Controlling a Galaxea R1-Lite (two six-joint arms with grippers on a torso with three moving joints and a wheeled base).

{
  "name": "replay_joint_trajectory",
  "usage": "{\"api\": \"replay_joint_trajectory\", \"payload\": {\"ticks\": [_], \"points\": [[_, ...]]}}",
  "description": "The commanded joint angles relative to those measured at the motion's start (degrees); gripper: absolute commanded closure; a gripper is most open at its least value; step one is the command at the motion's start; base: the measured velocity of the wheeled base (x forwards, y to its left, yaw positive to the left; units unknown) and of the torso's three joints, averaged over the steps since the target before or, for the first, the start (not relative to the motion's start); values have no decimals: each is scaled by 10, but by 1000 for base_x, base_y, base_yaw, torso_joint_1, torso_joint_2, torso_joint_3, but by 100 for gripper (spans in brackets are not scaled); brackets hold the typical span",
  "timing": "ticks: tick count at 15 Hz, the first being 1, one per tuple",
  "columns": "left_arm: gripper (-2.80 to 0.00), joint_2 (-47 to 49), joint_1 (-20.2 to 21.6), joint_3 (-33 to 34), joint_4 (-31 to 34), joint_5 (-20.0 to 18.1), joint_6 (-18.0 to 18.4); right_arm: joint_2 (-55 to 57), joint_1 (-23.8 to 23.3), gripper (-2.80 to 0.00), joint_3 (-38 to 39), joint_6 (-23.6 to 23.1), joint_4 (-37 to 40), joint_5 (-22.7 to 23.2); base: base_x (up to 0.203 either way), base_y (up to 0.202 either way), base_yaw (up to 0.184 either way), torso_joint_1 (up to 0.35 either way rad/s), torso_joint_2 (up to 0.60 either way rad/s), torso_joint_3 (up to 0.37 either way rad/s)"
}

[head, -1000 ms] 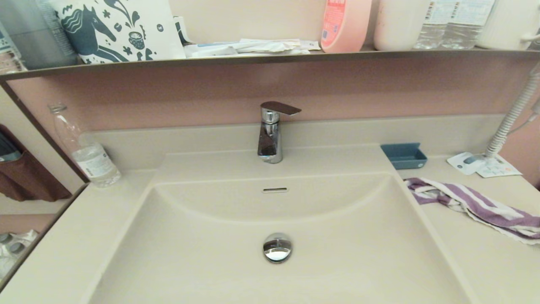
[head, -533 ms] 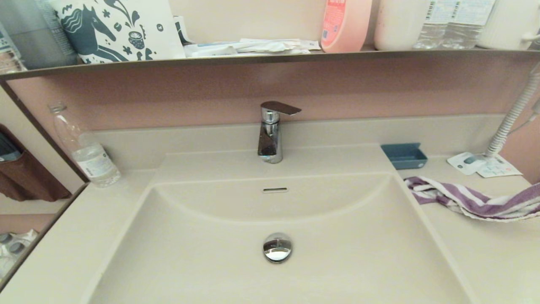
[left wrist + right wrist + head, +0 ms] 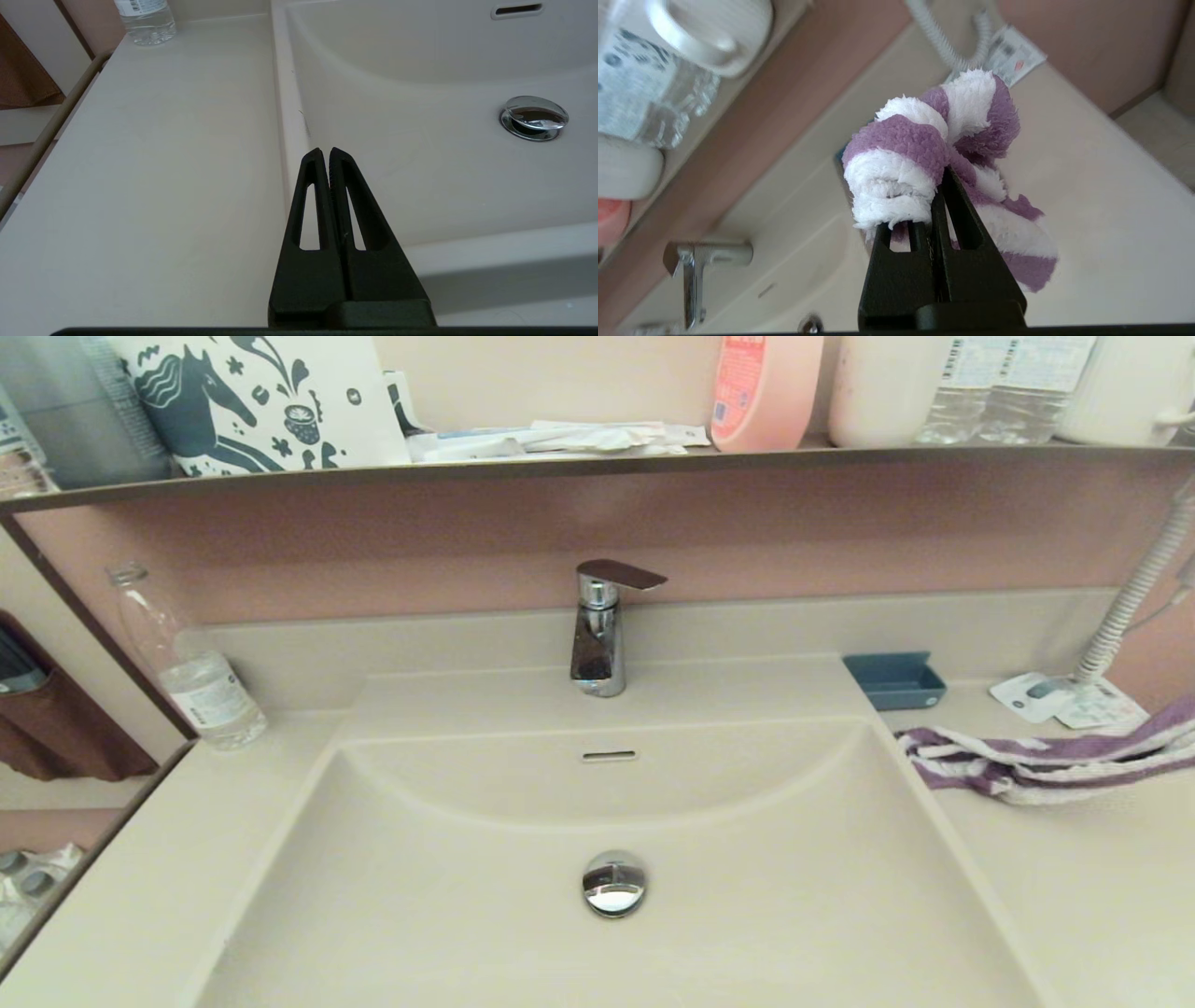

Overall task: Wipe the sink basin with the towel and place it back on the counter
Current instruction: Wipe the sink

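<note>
While the head view shows neither arm, we get both grippers from the wrist views alone. We see the right gripper [image 3: 941, 186] with its two black fingers pressed together on a bunched fold of the towel [image 3: 934, 154], which bulges out past the fingertips in thick purple and white terry loops. We see the left gripper [image 3: 325, 151] closed with nothing between its fingers, hanging over the front left rim of the sink basin [image 3: 420, 154], where basin meets counter [image 3: 154, 163].

From the head view we note the towel [image 3: 1036, 765] stretched into a long, rumpled band on the counter [image 3: 1074, 896] to the right of the sink basin [image 3: 597, 821]. Its near end lies bunched just beside the basin's right rim; its far end rises off the counter and runs out of the picture at the right edge. Stripes run lengthwise, purple against white.

The head view also gives us what the wrist views miss: a small blue tray [image 3: 894, 679] behind the towel at the basin's back right corner, a chrome tap [image 3: 597, 630] behind the basin at centre, and a water bottle [image 3: 191, 672] at the back left of the basin. The drain plug [image 3: 613, 884] sits at the middle of the basin floor; the left wrist view shows it too [image 3: 534, 116].
</note>
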Motion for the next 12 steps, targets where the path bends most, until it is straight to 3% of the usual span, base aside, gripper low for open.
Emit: {"api": "replay_joint_trajectory", "payload": {"ticks": [1, 6, 12], "points": [[0, 1, 0, 0, 0, 0, 0, -5, -17, 0, -38, 7, 2, 3, 0, 0, 0, 0, 0, 0], [0, 1, 0, 0, 0, 0, 0, -19, -31, 0, -77, 52, -70, 1, 0, 0, 0, 0, 0, 0], [0, 1, 0, 0, 0, 0, 0, -32, -31, 0, -78, 56, -197, -30, 0, 0, 0, 0, 0, 0]]}}
